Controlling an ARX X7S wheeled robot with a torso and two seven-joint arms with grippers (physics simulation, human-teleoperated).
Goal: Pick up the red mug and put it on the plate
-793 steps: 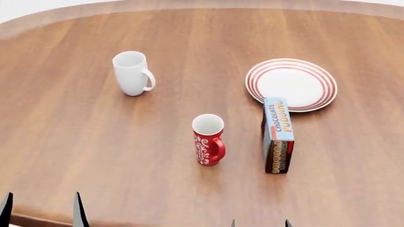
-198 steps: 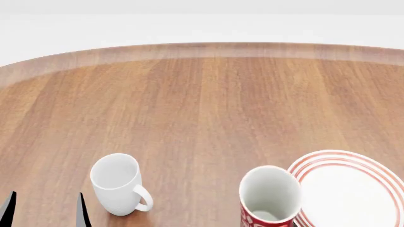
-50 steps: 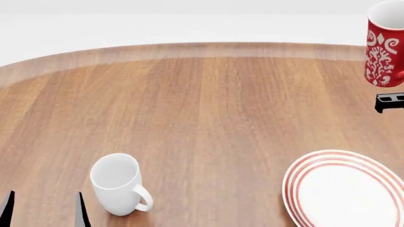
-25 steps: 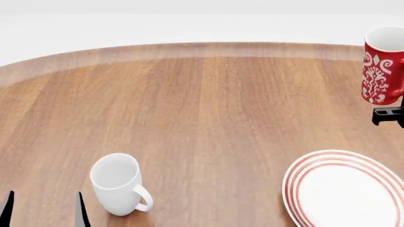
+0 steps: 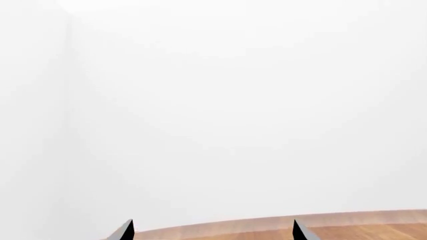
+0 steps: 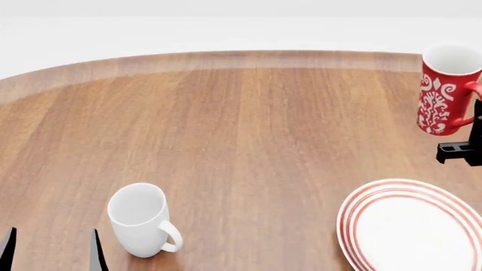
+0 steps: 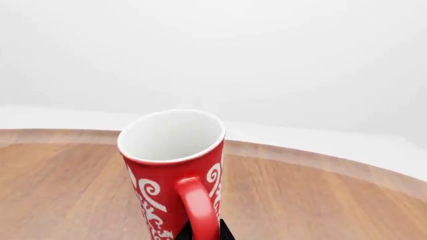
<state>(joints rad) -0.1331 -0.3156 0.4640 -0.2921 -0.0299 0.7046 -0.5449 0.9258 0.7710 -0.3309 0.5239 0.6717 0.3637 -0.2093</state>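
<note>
Red mug (image 6: 444,90) held aloft in the right gripper (image 6: 461,151) at the right edge, open air between it and the plate (image 6: 362,208) below, plate bare, white mug (image 6: 141,220) well apart to the left, wide bare table (image 6: 241,124) between.

We're looking at a broad wooden table (image 6: 226,124) with a rounded far edge and warm brown grain, and behind it a plain white wall (image 5: 233,100), evenly lit.
</note>
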